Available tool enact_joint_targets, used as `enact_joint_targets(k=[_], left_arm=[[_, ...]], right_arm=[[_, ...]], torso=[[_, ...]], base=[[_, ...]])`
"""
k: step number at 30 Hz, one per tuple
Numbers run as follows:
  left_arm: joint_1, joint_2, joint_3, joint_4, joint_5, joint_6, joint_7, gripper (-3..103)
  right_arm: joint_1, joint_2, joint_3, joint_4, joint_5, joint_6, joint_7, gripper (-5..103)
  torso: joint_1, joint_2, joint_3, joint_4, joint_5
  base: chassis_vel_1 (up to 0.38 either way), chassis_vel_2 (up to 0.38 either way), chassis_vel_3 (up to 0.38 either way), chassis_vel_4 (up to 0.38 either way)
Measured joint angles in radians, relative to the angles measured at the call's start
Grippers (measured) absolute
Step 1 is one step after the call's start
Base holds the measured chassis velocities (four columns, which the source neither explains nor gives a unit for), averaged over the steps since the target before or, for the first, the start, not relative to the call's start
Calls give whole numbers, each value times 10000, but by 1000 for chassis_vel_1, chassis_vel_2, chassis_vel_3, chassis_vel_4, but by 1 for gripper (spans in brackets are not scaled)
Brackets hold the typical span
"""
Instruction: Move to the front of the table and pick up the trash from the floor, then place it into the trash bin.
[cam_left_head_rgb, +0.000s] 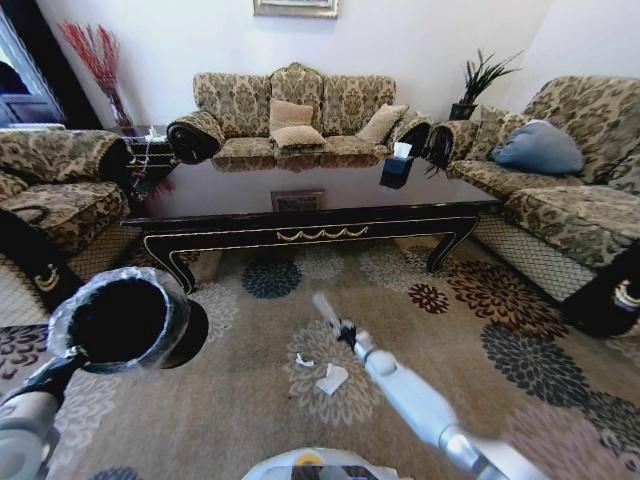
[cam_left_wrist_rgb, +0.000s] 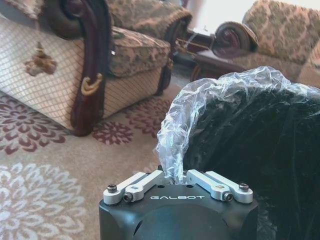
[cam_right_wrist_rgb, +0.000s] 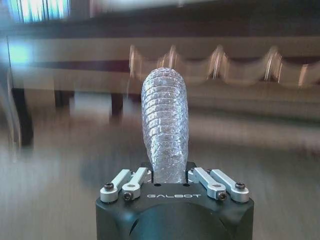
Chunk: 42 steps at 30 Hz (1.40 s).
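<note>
Sofas stand around the dark table (cam_left_head_rgb: 310, 215) on the flowered floor (cam_left_head_rgb: 470, 330). 2 white paper scraps (cam_left_head_rgb: 331, 378) lie on the carpet. The right gripper (cam_right_wrist_rgb: 169, 172) has its fingers squeezed on a clear bottle (cam_right_wrist_rgb: 165, 125). The left gripper (cam_left_wrist_rgb: 177, 181) pinches the trash bin (cam_left_head_rgb: 125, 322) by its plastic liner (cam_left_wrist_rgb: 200, 102).

High head view; close wrist views.

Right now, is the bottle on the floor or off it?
Off it: the right claw is shut on the clear bottle, held above the carpet.
</note>
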<state>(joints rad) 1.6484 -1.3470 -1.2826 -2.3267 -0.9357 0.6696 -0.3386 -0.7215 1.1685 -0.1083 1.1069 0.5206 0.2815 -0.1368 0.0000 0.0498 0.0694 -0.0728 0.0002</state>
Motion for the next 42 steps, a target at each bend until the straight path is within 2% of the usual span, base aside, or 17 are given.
enact_joint_targets(k=[2, 3, 6, 11, 15, 18, 21, 23, 26, 29, 33, 40, 42], left_arm=[[-7, 22, 603, -3, 500, -26, 8, 2], [-7, 22, 603, -3, 500, -26, 8, 2], [-98, 114, 1386, 52, 750, -24, 22, 2], [-292, 557, 2166, 308, 536, 47, -23, 2], [-469, 1234, 2743, 685, 156, 104, -38, 2], [-898, 1669, 3369, 1352, -180, 129, -71, 2], [-1238, 1768, 3690, 1798, -428, 194, -189, 2], [-1809, 1803, 4107, 2374, -723, 291, -382, 2], [-2082, 1773, 4287, 2601, -764, 303, -416, 2], [-2502, 1637, 4542, 2851, -809, 340, -471, 2], [-2873, 1657, 4661, 2864, -1017, 409, -523, 2], [-2943, 1765, 4559, 2588, -1305, 455, -526, 2], [-2810, 1771, 4448, 2388, -1366, 465, -528, 2]], right_arm=[[315, -387, -104, 1328, 1328, 268, 2, 27], [315, -387, -104, 1328, 1328, 268, 2, 27], [685, -724, -560, 2990, 2822, 655, 361, 27], [1108, -989, -1560, 4790, 3545, 814, 1068, 27], [1527, -994, -2554, 5741, 3585, 837, 1473, 27], [2145, -631, -3463, 5943, 3455, 1000, 1524, 27], [2556, -354, -4050, 5849, 3371, 1093, 1518, 27], [3293, 110, -5069, 5585, 3223, 1217, 1509, 27], [3650, 439, -5596, 5416, 3170, 1255, 1511, 27], [4066, 1122, -6431, 4980, 2935, 1299, 1577, 27], [4061, 1456, -6825, 4492, 2366, 1317, 1843, 27], [3674, 1557, -6888, 3895, 1780, 1350, 2247, 24], [3506, 1553, -6816, 3769, 1565, 1381, 2420, 35]], torso=[[0, 1, -1, 0, -4], [0, 1, -1, 0, -4], [0, 1, -1, 0, -4], [0, 0, -1, -1, -4], [-1, 0, -1, -1, -2], [0, 0, -1, -1, -3], [0, 0, 0, -1, -5], [0, 0, 1, 1, -7], [0, 0, 0, -1, -7], [0, 0, 1, 3, -5], [0, 0, 1, 1, -5], [0, 0, 0, -2, -2], [0, -1, -1, 0, -3]], base=[[0, 0, 0, 0], [0, 0, 0, 0], [0, 0, 0, 0], [0, 0, 0, 0], [0, 0, 0, 0], [0, 0, 0, 0], [0, 0, 0, 0], [0, 0, 0, 0], [0, 0, 0, 0], [0, 0, 0, 0], [0, 0, 0, 0], [0, 0, 0, 0], [0, 0, 0, 0]])
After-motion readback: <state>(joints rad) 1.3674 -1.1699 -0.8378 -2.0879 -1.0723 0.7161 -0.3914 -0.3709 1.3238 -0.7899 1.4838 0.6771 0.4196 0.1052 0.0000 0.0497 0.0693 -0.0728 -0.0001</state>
